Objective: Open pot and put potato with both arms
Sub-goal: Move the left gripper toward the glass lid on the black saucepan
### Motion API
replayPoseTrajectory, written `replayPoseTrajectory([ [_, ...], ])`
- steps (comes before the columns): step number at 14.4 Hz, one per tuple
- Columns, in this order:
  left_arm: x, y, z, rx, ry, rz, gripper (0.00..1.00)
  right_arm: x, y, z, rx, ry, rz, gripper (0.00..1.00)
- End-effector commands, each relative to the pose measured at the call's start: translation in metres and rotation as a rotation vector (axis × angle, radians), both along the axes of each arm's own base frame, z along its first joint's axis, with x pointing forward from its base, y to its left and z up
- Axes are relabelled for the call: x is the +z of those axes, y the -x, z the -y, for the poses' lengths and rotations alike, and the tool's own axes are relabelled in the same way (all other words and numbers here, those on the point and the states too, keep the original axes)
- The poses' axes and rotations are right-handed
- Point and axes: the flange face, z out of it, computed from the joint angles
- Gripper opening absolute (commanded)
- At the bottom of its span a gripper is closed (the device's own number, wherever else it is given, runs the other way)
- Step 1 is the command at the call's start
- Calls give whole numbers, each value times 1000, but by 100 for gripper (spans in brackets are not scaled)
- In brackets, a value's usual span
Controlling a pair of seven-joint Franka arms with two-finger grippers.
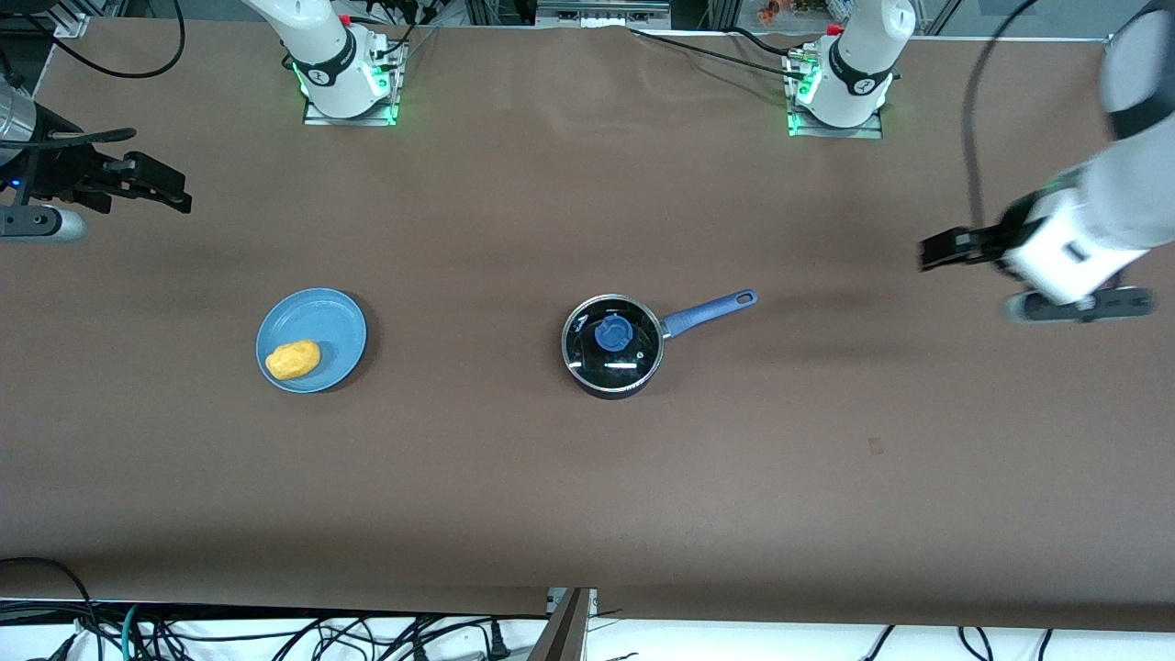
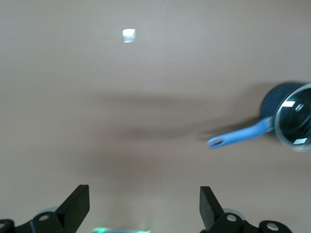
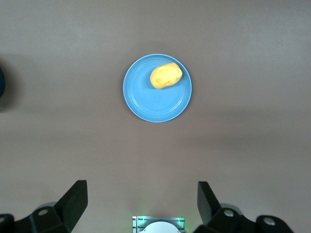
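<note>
Lighting: even, bright overhead; soft shadows lie on the table (image 1: 514,477) beside the pot (image 1: 613,347). Glare: white glints on the glass lid (image 1: 612,341). Blur: left arm (image 1: 1092,220) smeared at the table's edge.

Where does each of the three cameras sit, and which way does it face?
Front view: high across the table, facing both bases; shows the left gripper, the right gripper, the pot and the potato on the plate.
Left wrist view: on the left arm, looking down past its open fingers at the pot.
Right wrist view: on the right arm, looking down past its open fingers at the plate and potato.
Shared: each wrist view repeats things from the front view.
</note>
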Motion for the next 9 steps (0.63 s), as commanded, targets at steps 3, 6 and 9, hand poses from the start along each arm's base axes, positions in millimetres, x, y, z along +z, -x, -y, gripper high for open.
replayPoseTrajectory([
  [3, -82, -18, 155, 194, -34, 43, 100, 5, 2, 2, 4, -17, -5, 100],
  [6, -134, -18, 232, 276, -43, 61, 100, 5, 2, 2, 4, -17, -5, 100],
  [9, -162, -14, 282, 344, -25, 104, 100, 5, 2, 2, 4, -17, -5, 100],
])
